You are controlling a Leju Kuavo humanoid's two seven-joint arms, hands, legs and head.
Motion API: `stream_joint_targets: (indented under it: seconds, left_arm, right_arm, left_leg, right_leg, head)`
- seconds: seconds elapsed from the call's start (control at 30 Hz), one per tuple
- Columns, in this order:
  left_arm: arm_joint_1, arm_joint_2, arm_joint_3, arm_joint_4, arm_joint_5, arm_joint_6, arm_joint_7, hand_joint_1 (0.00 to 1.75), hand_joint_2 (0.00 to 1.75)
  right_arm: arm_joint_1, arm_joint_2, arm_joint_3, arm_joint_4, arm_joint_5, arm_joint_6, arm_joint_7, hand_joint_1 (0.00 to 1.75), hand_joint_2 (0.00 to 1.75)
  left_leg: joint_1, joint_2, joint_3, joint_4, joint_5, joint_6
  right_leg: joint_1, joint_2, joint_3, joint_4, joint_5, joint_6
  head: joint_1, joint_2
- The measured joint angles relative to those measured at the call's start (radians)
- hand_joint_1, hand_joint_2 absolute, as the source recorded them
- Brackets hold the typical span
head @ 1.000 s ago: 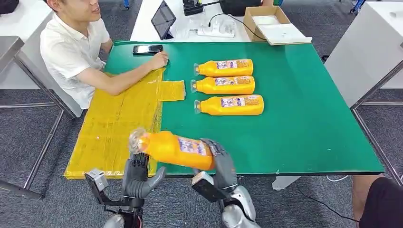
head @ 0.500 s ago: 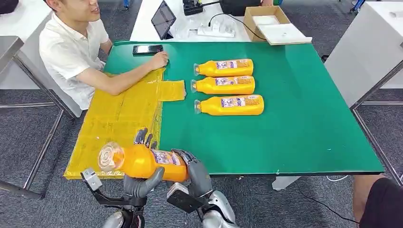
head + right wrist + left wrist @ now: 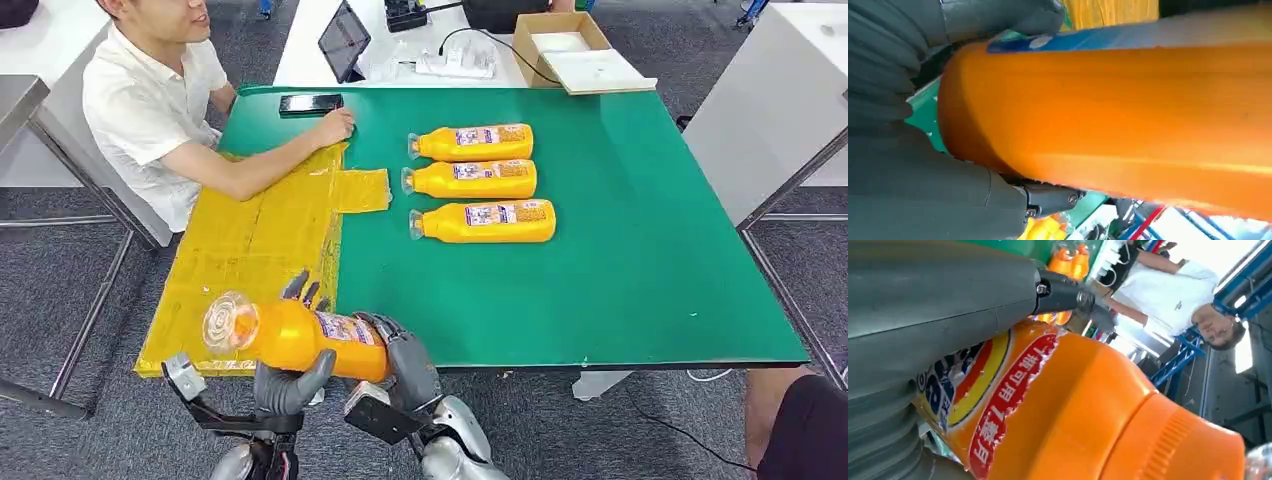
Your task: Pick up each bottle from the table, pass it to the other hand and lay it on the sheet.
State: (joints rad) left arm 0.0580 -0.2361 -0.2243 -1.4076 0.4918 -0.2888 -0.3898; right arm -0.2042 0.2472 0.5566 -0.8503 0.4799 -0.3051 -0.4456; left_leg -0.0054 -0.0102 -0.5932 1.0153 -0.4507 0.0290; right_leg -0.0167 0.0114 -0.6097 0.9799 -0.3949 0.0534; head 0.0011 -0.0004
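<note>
An orange bottle [image 3: 300, 335] with a clear cap lies sideways in the air over the table's front edge, cap pointing left over the yellow sheet [image 3: 250, 250]. My left hand [image 3: 290, 385] wraps its middle, thumb over the near side and fingers [image 3: 303, 290] over the far side. My right hand [image 3: 405, 360] is letting go of its base end. The left wrist view shows the label and neck of the bottle [image 3: 1088, 410] under my left hand [image 3: 923, 315]. In the right wrist view the bottle's body [image 3: 1128, 115] sits against my right hand [image 3: 898, 165]. Three more orange bottles [image 3: 470, 142] [image 3: 470, 179] [image 3: 485, 221] lie side by side mid-table.
A person [image 3: 150, 110] sits at the far left with a forearm [image 3: 260, 170] on the sheet's far end. A phone [image 3: 310, 103] lies on the green table [image 3: 640, 250]. A tablet [image 3: 343, 40] and a cardboard box [image 3: 565, 45] stand beyond.
The bottle has travelled left and toward me with my right hand, and my left hand has closed around its middle. In the last half second it barely shifted.
</note>
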Motion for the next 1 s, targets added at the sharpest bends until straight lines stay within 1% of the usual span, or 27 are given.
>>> stream_joint_targets:
  seconds: [0.1,0.13,0.23,0.43,0.67,0.77,0.87,0.9,0.93,0.97,1.0]
  left_arm:
    - [-0.019,0.001,0.012,0.021,0.089,-0.069,0.052,1.75,1.75]
    - [-0.022,0.002,0.015,0.028,0.102,-0.081,0.059,1.75,1.75]
    - [-0.028,0.002,0.016,0.041,0.108,-0.09,0.064,1.75,1.75]
    - [-0.032,0.002,0.022,0.042,0.094,-0.071,0.05,1.75,1.75]
    - [-0.035,0.002,0.035,0.04,0.125,-0.043,0.076,1.75,1.75]
    - [-0.048,0.002,0.037,0.046,0.122,0.022,0.101,1.75,1.75]
    - [-0.073,0.005,0.046,0.067,0.073,0.134,0.104,1.75,1.75]
    - [-0.082,0.008,0.051,0.074,0.064,0.151,0.104,0.94,1.75]
    - [-0.09,0.01,0.053,0.08,0.047,0.178,0.105,1.08,1.75]
    - [-0.1,0.013,0.053,0.087,0.012,0.223,0.116,1.13,1.75]
    - [-0.109,0.017,0.053,0.097,-0.025,0.274,0.129,1.13,1.75]
  right_arm:
    - [0.011,0.006,0.014,-0.002,-0.08,0.078,-0.061,0.0,1.75]
    - [0.012,0.006,0.016,-0.009,-0.098,0.102,-0.067,0.0,0.0]
    - [0.011,0.006,0.024,-0.027,-0.113,0.116,-0.064,0.0,0.0]
    - [0.024,0.002,0.028,-0.07,-0.113,0.062,-0.032,0.0,0.0]
    - [0.038,-0.003,0.024,-0.134,-0.146,0.082,-0.032,0.0,0.0]
    - [0.046,-0.006,0.023,-0.166,-0.153,0.074,-0.04,0.0,0.0]
    - [0.062,-0.014,0.022,-0.21,-0.177,0.085,-0.045,0.0,0.0]
    - [0.067,-0.017,0.022,-0.225,-0.178,0.085,-0.046,0.0,0.0]
    - [0.071,-0.02,0.022,-0.236,-0.178,0.085,-0.047,0.0,0.0]
    - [0.077,-0.022,0.022,-0.249,-0.175,0.076,-0.051,0.0,0.0]
    - [0.083,-0.026,0.022,-0.264,-0.17,0.057,-0.062,0.0,0.0]
  left_leg:
    - [0.0,0.0,0.0,0.0,0.0,0.0]
    - [0.0,0.0,0.0,0.0,0.0,0.0]
    - [0.0,0.0,0.0,0.0,0.0,0.0]
    - [0.0,0.0,0.0,0.0,0.0,0.0]
    - [0.0,0.0,0.0,0.0,0.0,0.0]
    - [0.0,0.0,0.0,0.0,0.0,0.0]
    - [0.0,0.0,0.0,0.0,0.0,0.0]
    - [0.0,0.0,0.0,0.0,0.0,0.0]
    - [0.0,0.0,0.0,0.0,0.0,0.0]
    - [0.0,0.0,0.0,0.0,0.0,0.0]
    - [0.0,0.0,0.0,0.0,0.0,0.0]
  right_leg:
    - [0.0,0.0,0.0,0.0,0.0,0.0]
    - [0.0,0.0,0.0,0.0,0.0,0.0]
    - [0.0,0.0,0.0,0.0,0.0,0.0]
    - [0.0,0.0,0.0,0.0,0.0,0.0]
    - [0.0,0.0,0.0,0.0,0.0,0.0]
    - [0.0,0.0,0.0,0.0,0.0,0.0]
    - [0.0,0.0,0.0,0.0,0.0,0.0]
    - [0.0,0.0,0.0,0.0,0.0,0.0]
    - [0.0,0.0,0.0,0.0,0.0,0.0]
    - [0.0,0.0,0.0,0.0,0.0,0.0]
    - [0.0,0.0,0.0,0.0,0.0,0.0]
  head:
    - [0.0,0.0]
    - [0.0,0.0]
    - [0.0,0.0]
    - [0.0,0.0]
    - [0.0,0.0]
    - [0.0,0.0]
    - [0.0,0.0]
    - [0.0,0.0]
    - [0.0,0.0]
    - [0.0,0.0]
    - [0.0,0.0]
